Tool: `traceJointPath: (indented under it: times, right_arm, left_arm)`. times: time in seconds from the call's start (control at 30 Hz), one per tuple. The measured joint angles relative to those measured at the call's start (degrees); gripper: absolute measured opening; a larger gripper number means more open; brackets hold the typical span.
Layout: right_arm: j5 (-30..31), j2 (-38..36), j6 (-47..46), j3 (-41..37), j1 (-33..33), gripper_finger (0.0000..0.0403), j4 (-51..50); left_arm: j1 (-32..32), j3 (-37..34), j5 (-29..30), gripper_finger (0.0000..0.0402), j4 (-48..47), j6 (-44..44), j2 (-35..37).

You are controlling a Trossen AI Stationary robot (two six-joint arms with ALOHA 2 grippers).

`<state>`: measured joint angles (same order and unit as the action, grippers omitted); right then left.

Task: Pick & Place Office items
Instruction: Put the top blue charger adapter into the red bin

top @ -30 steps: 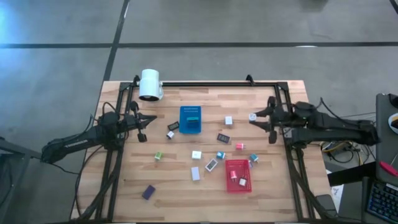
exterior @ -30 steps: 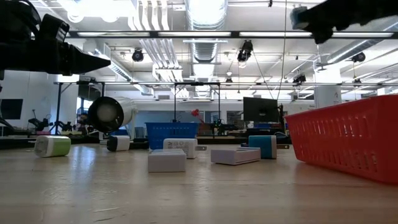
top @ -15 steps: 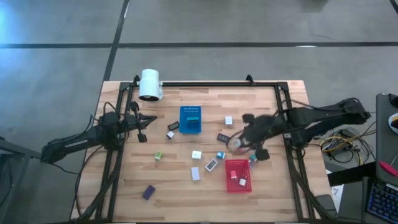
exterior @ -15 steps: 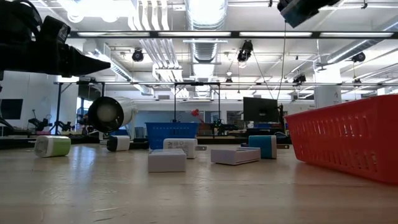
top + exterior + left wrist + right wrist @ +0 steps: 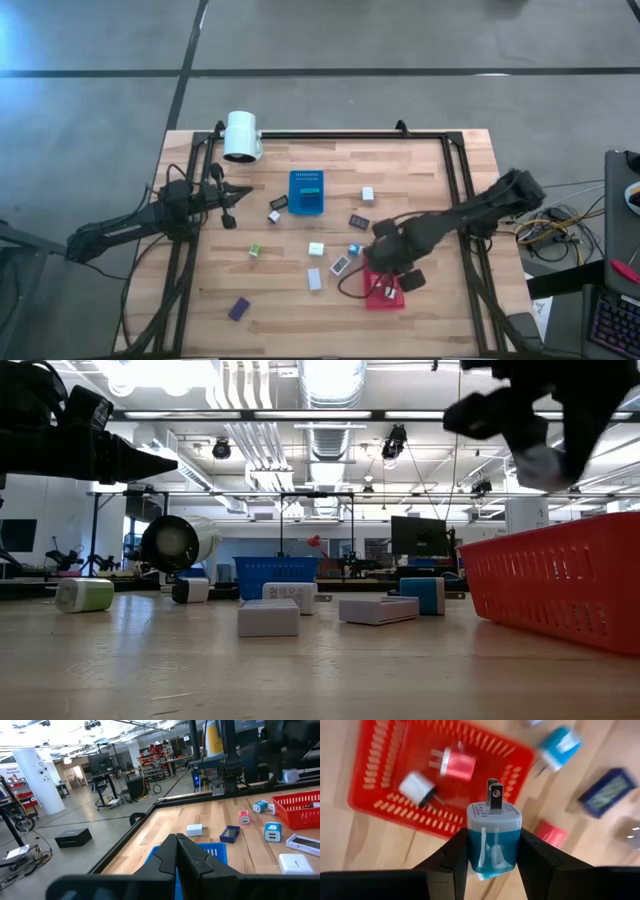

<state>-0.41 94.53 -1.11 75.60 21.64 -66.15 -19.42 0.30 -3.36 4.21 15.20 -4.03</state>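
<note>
My right gripper (image 5: 381, 264) hovers over the far-right corner of the red tray (image 5: 397, 300), shut on a teal-and-white plug charger (image 5: 494, 837). In the low view this gripper (image 5: 531, 430) shows high at the right. The tray holds a pink-red plug (image 5: 458, 766) and a white plug (image 5: 419, 790). My left gripper (image 5: 231, 196) is shut and touches nothing, raised over the table's left side. Small items lie flat on the wood: a green block (image 5: 254, 251), a white block (image 5: 316, 249), a teal block (image 5: 354, 249), a purple piece (image 5: 238, 308) and a black piece (image 5: 359, 221). My right gripper pinches the plug charger by the two sides of its teal body (image 5: 481, 847) between both fingers (image 5: 454, 861). The fingers come from above, pointing down. The charger is lifted clear over the red tray's edge, and its metal prongs (image 5: 492, 796) point away from the wrist.
A blue tray (image 5: 306, 192) stands at the table's far middle, with a white cylinder lamp (image 5: 241, 135) at the far left edge. A black frame rail (image 5: 330, 134) runs round the table. Bare wood lies along the near edge.
My right gripper has swung from near the table's right far side toward the left and the near edge, coming lower, and now stands over the red tray with the charger still between its fingers.
</note>
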Motion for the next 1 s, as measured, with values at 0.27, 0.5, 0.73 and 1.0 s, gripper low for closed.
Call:
traceJointPath:
  times: [0.27,0.5,0.73,1.0]
  right_arm:
    - [-4.52,8.15,1.00,1.89,1.62,0.0124,-0.48]
    - [-6.91,12.25,2.79,1.91,1.77,0.0126,1.69]
    - [-8.71,13.06,2.83,1.65,1.76,0.0128,3.22]
    - [-8.91,13.61,3.29,1.52,1.74,0.0130,4.71]
  left_arm:
    - [0.00,0.00,0.00,0.0009,0.02,0.02,0.00]
    - [0.01,0.00,0.00,0.0009,0.02,0.02,0.00]
    - [0.02,0.00,0.00,0.0009,0.03,0.02,-0.04]
    - [0.02,0.00,0.00,0.0011,0.02,0.02,-0.04]
